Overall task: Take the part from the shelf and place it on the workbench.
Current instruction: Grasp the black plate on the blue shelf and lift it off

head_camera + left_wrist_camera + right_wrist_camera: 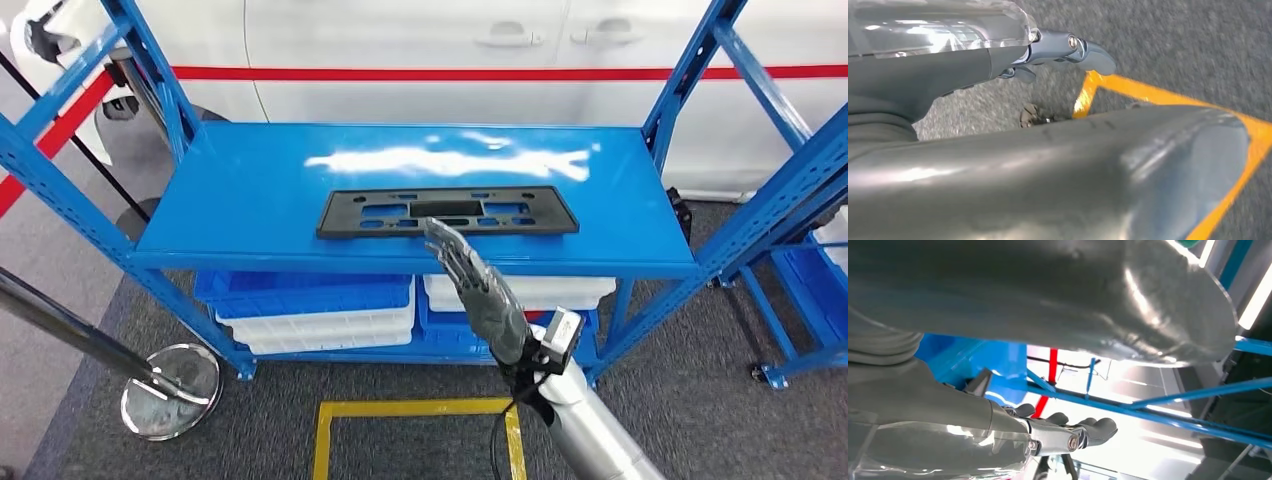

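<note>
A flat black plastic part with cut-out slots lies across the front middle of the blue shelf board. My right hand reaches up from below, its straight fingers spread and pointing at the part's near edge; the fingertips overlap that edge in the head view, and nothing is held. In the right wrist view the right hand shows its fingers stretched out below the blue shelf frame. My left hand hangs over the grey carpet with its fingers holding nothing.
Blue and white bins are stacked on the lower shelf. A chrome stanchion base stands on the carpet at the left. Yellow floor tape marks a box in front of the shelf. A white car is behind.
</note>
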